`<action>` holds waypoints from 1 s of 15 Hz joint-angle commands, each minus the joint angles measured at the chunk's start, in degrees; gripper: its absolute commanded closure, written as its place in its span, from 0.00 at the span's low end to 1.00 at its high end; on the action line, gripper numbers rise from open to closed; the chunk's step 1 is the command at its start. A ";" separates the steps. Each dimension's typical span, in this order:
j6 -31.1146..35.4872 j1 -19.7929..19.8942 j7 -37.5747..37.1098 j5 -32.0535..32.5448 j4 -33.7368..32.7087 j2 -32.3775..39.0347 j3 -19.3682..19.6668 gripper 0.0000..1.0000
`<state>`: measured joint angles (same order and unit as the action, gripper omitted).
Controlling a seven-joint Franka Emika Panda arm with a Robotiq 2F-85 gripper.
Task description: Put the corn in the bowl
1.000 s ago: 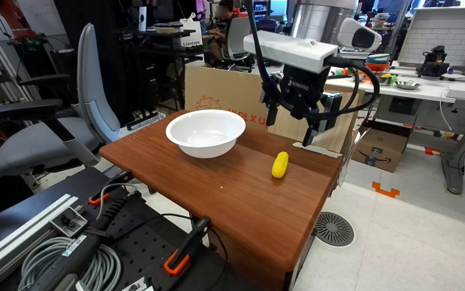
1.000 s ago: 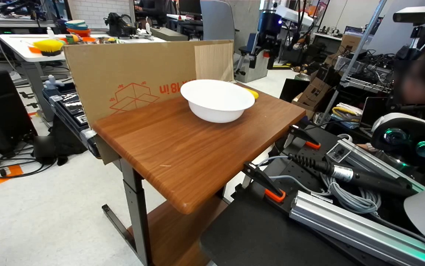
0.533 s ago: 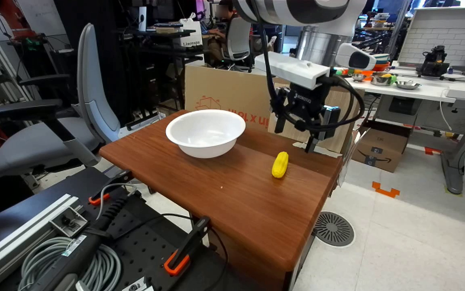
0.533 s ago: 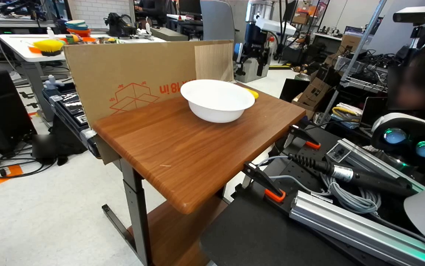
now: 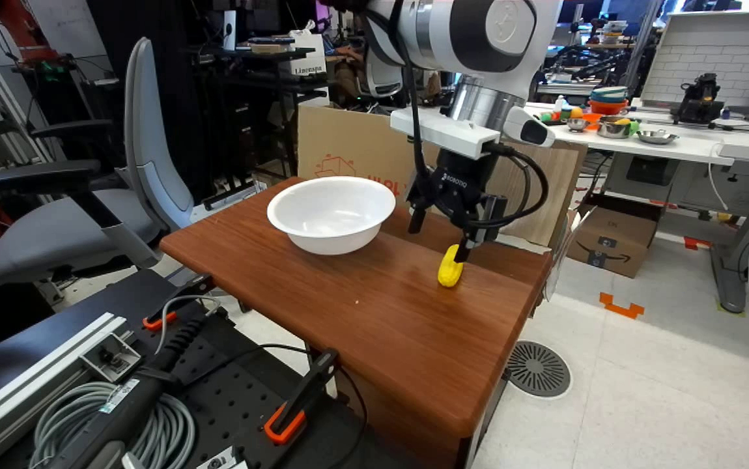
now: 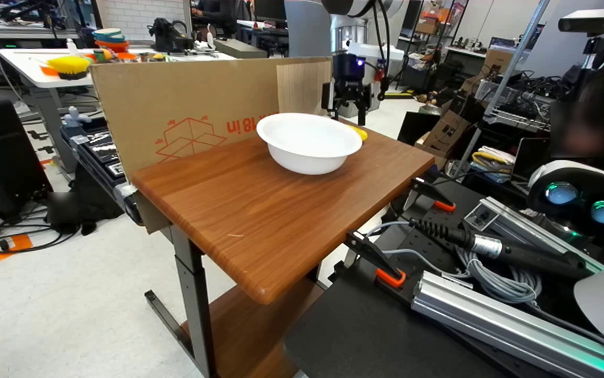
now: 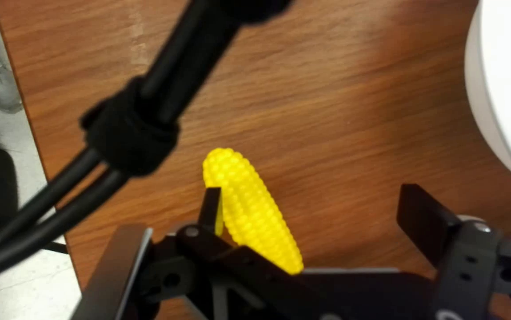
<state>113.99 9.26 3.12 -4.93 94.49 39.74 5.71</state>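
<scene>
Jaws apart, the gripper (image 7: pixel 311 193) is hovering over the corn (image 7: pixel 257 215) — pick-up is seemingly pending, and the next move is probably calling for centring, lowering, then closing.

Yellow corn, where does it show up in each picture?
In an exterior view: corn, below and right of centre.
In an exterior view: corn, above and right of centre, partly behind the white bowl.
Wrist view: corn, just below centre.
Shared landmark: the white bowl, at the wrist view's right edge.
</scene>
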 commanded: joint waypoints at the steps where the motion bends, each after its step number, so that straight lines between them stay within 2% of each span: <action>1: -5.02 -0.07 0.43 2.27 -4.19 2.47 -0.26 0.00; 9: -9.95 1.13 -0.03 5.05 -8.66 4.82 1.19 0.00; 15: -8.13 0.77 -3.07 5.46 -12.01 9.27 1.82 0.00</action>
<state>106.81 10.19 2.05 -0.30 86.81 45.33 7.46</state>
